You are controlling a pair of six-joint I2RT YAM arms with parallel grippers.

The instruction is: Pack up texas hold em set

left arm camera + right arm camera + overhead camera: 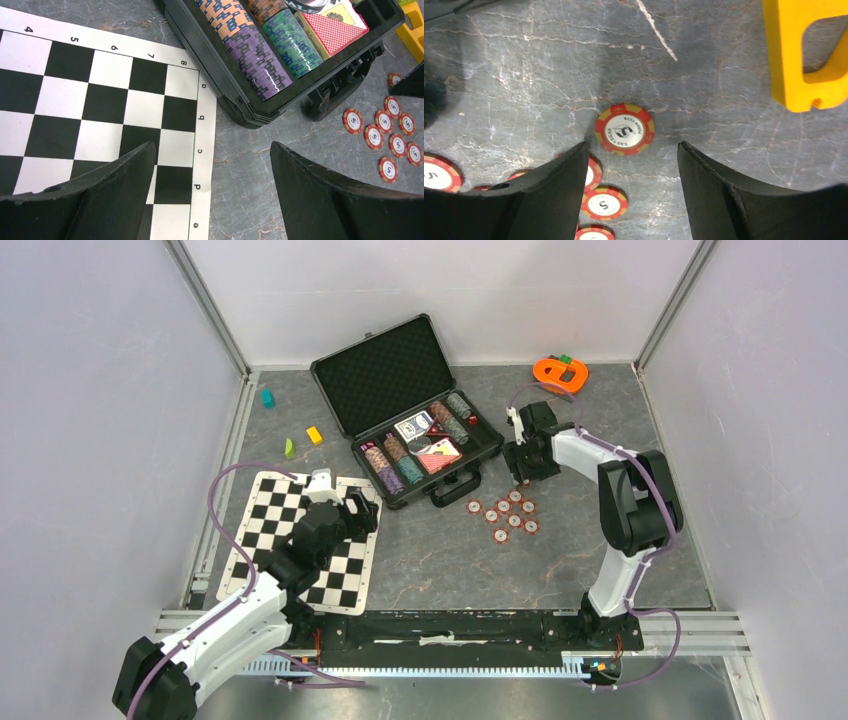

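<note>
Grey marbled table (450, 560) between pale walls carries everything. Over it the right gripper (632, 148) hangs with its jaws apart and nothing between them, just above one red-and-white chip (625, 129). That chip lies flat, a little apart from the other loose chips (505, 514). The likely step is to lift it into the open case (385, 375) nearby. The gripper should come straight down, fingertips to the table, and pinch the chip's rim without nudging its neighbours. The left gripper (212, 148), spread wide and empty, hangs over the checkered mat (100, 100).
</note>
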